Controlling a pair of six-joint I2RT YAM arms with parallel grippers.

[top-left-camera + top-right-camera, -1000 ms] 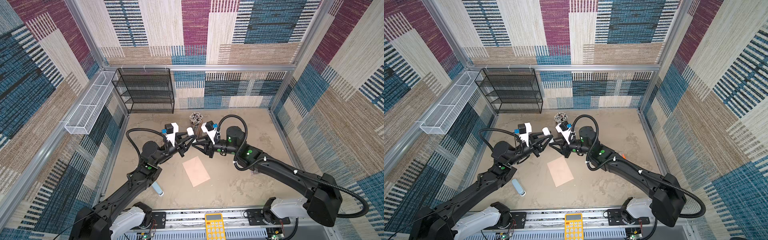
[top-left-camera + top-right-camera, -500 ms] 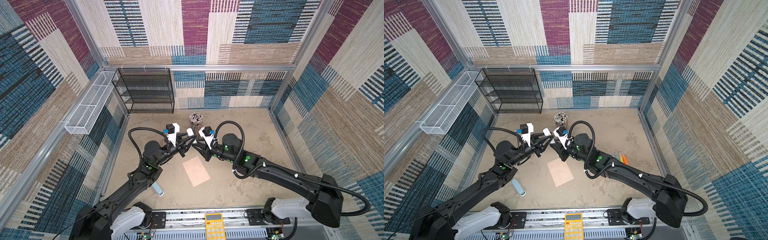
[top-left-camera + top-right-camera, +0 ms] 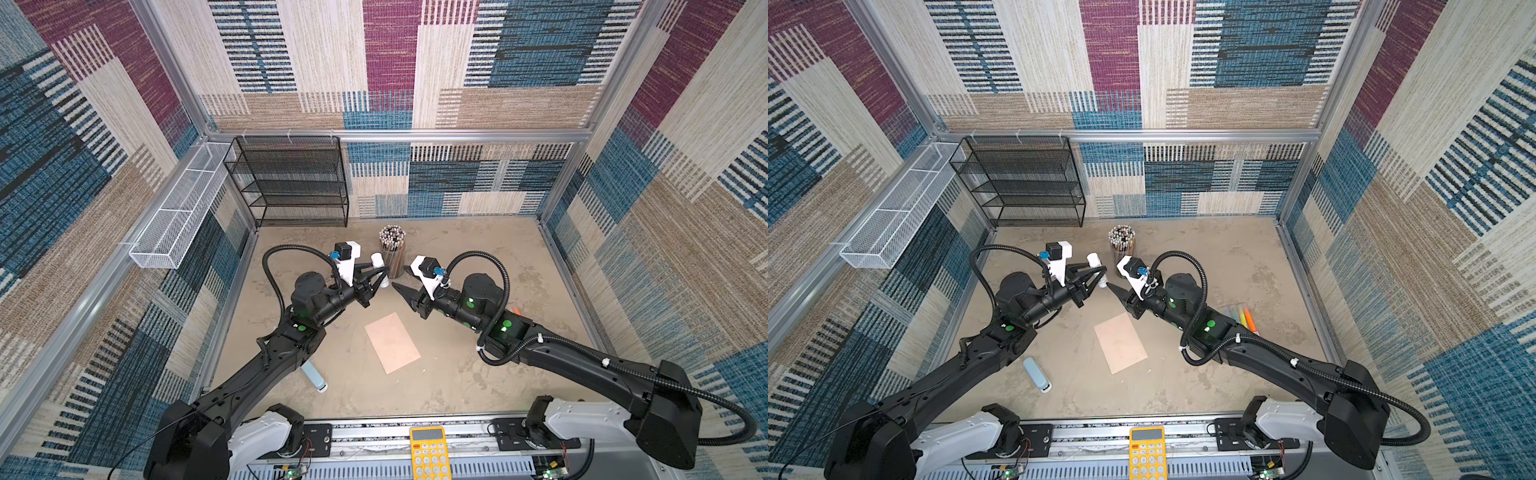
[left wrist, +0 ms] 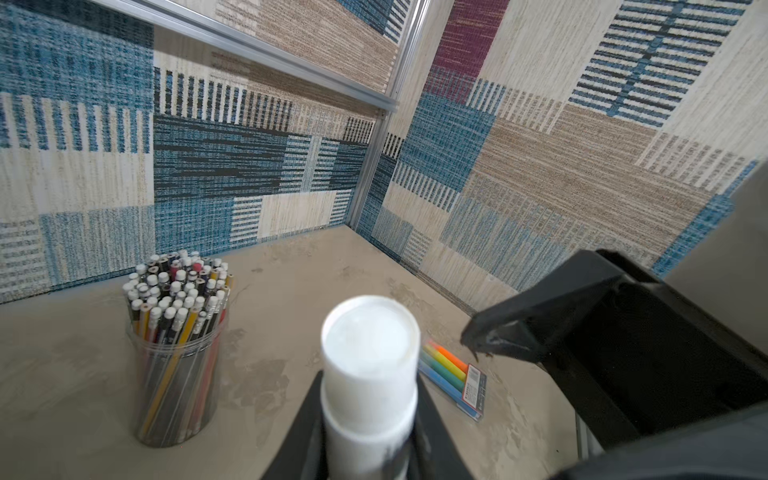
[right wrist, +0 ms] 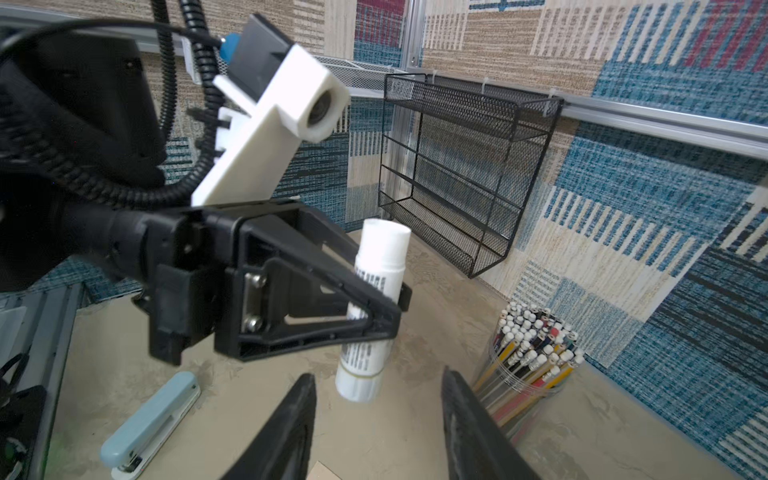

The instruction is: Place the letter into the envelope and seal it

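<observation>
The envelope (image 3: 392, 343) (image 3: 1120, 343) lies flat on the table as a plain peach rectangle between the two arms. The letter is not in view. My left gripper (image 3: 382, 274) (image 3: 1100, 272) (image 4: 370, 399) is shut on a white glue stick (image 3: 379, 262) (image 4: 370, 361) (image 5: 376, 270), held above the table behind the envelope. My right gripper (image 3: 400, 277) (image 3: 1115, 280) (image 5: 378, 374) faces it with its fingers spread and nothing between them. The stick's lower end hangs just beyond the right fingertips (image 5: 305, 386) without touching them.
A clear cup of pencils (image 3: 392, 249) stands right behind both grippers. A black wire shelf (image 3: 291, 183) and a white wire basket (image 3: 178, 216) line the back left. A blue stapler (image 3: 313, 376) lies by the left arm, highlighters (image 3: 1244, 318) by the right, a yellow calculator (image 3: 428, 453) in front.
My right gripper has opened and drawn back to the right, away from the glue stick. The left gripper has kept its hold and barely moved.
</observation>
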